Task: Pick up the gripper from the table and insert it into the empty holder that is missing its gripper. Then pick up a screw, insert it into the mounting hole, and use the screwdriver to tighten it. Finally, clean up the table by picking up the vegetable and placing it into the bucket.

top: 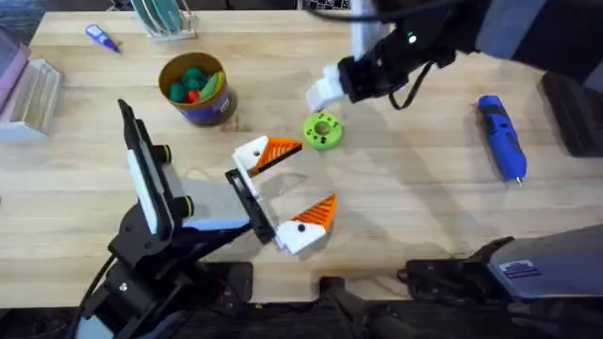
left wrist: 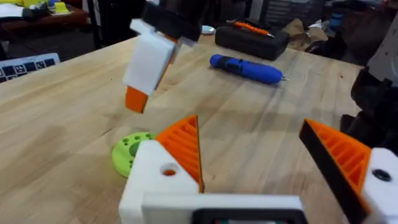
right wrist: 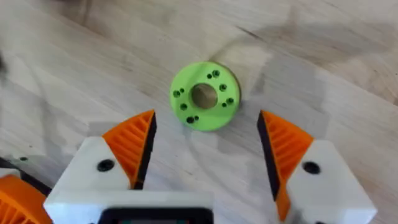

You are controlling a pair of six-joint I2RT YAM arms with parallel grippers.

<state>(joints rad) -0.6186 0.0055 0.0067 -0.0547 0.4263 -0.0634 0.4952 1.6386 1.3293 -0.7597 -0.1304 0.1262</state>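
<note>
My right gripper (right wrist: 206, 121) stands open straight above a green disc (right wrist: 204, 95) that has several small holes. In the overhead view that gripper (top: 327, 91) hangs just behind the disc (top: 322, 129). My left gripper (top: 313, 174) lies low over the table's middle, open and holding nothing, with an orange tip on both white fingers (left wrist: 180, 146). The blue screwdriver (top: 500, 137) lies at the right, apart from both arms. The bucket (top: 209, 108) stands at the back left with a green vegetable (top: 192, 79) among the pieces inside. The loose gripper, an empty holder and a loose screw are out of view.
A small blue pen (top: 102, 38) and a dish rack (top: 166, 21) sit along the far edge. At the left edge stands a clear plastic box (top: 34, 92). A black case (top: 575, 113) lies at the right edge, beyond the screwdriver (left wrist: 246, 68).
</note>
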